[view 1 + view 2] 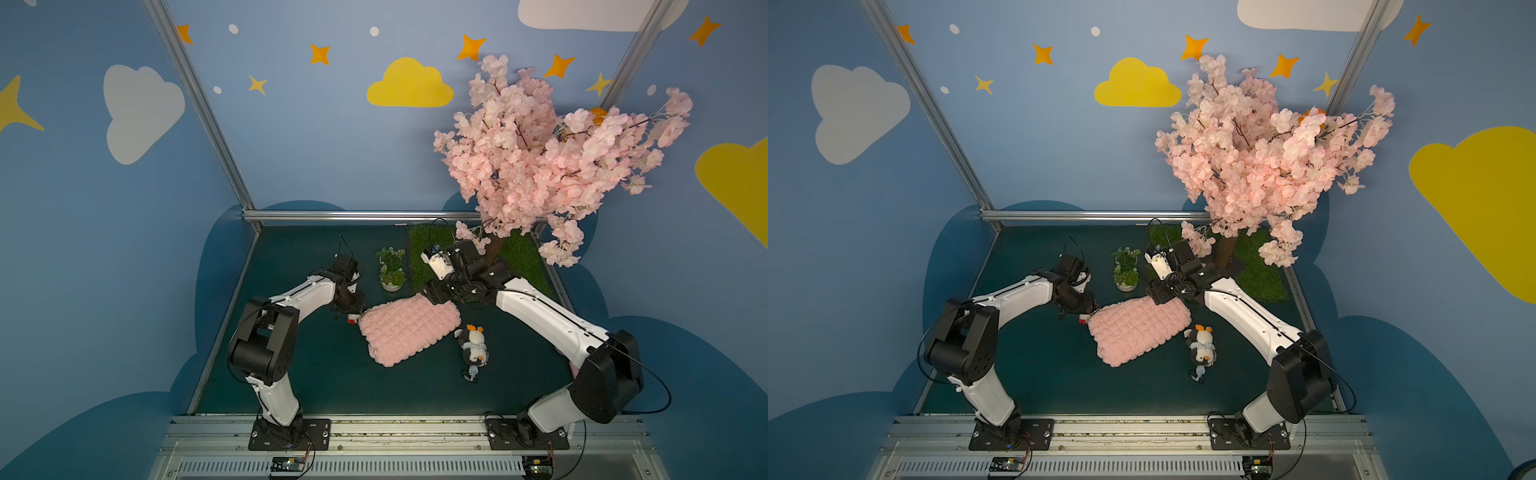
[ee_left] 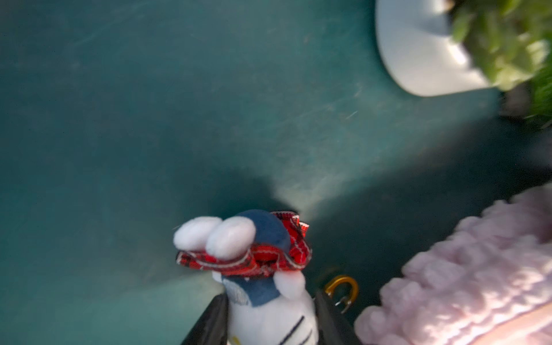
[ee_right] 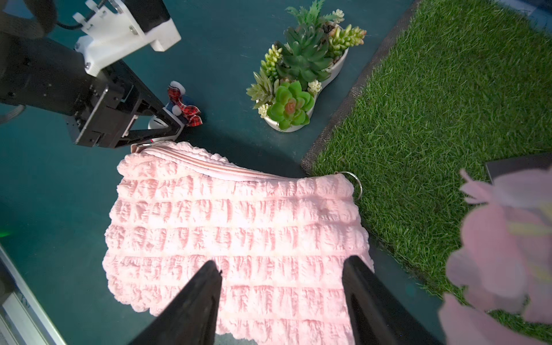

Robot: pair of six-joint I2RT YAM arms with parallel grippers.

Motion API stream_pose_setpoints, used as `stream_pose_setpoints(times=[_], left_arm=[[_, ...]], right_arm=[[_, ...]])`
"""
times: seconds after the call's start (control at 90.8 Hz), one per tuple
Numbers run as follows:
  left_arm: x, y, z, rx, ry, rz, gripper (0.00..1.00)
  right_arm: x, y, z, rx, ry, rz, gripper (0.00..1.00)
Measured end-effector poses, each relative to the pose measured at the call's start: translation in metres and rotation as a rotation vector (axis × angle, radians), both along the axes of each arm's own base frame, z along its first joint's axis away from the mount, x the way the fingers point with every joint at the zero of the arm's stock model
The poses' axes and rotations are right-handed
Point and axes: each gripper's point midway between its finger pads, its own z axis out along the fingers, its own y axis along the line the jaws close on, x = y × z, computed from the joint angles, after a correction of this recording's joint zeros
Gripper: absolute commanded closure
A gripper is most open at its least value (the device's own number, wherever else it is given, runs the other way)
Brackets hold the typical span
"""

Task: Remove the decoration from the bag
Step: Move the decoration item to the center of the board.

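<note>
The bag [image 3: 239, 224] is soft plush cloth, puckered into puffy squares, with a smooth woven zip band; its ring [image 3: 360, 188] is shiny metal; the doll [image 2: 268, 322] is fuzzy plush with a tartan cloth ribbon [image 2: 260, 263]; the clasp [image 2: 343, 286] is glossy gold-toned metal; the tabletop [image 1: 332, 386] is matt and faintly scuffed; the grass mat [image 3: 448, 104] is rough and tufted; the plant pot [image 3: 288, 128] is smooth, glossy white.
</note>
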Motion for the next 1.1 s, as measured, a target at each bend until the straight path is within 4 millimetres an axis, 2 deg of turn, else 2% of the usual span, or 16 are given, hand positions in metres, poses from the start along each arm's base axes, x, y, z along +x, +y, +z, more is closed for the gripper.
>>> stream_pose_setpoints(times=[0.176,0.352,0.507,0.672,0.848,0.947,0.98,1.002,1.024,1.101], left_arm=[[-0.019,0.022,-0.001,0.115,0.054,-0.007,0.56],[-0.051,0.031,0.001,0.125,0.113,-0.004,0.56],[-0.083,0.026,0.003,0.099,0.161,-0.009,0.56],[-0.103,0.011,0.006,0.072,0.18,-0.027,0.55],[-0.131,0.005,0.004,0.072,0.212,-0.029,0.49],[-0.136,0.001,0.014,0.056,0.189,-0.024,0.46],[-0.136,-0.001,0.018,0.049,0.177,-0.023,0.42],[-0.135,-0.001,0.021,0.044,0.169,-0.021,0.35],[-0.135,-0.002,0.024,0.039,0.162,-0.016,0.32],[-0.129,-0.005,0.035,0.023,0.131,-0.008,0.31]], right_arm=[[0.0,0.001,0.0,0.009,0.002,0.003,0.33],[-0.002,0.002,-0.002,0.012,0.01,0.008,0.32],[-0.006,0.002,-0.008,0.012,0.021,0.018,0.31],[-0.014,0.003,-0.018,-0.003,0.039,0.031,0.31],[-0.017,0.005,-0.014,-0.001,0.029,0.041,0.31],[-0.018,0.005,-0.01,0.004,0.02,0.043,0.31],[-0.019,0.005,-0.009,0.005,0.018,0.045,0.31],[-0.019,0.005,-0.009,0.005,0.016,0.044,0.31],[-0.019,0.005,-0.008,0.005,0.015,0.044,0.31],[-0.019,0.005,-0.007,0.005,0.011,0.043,0.3]])
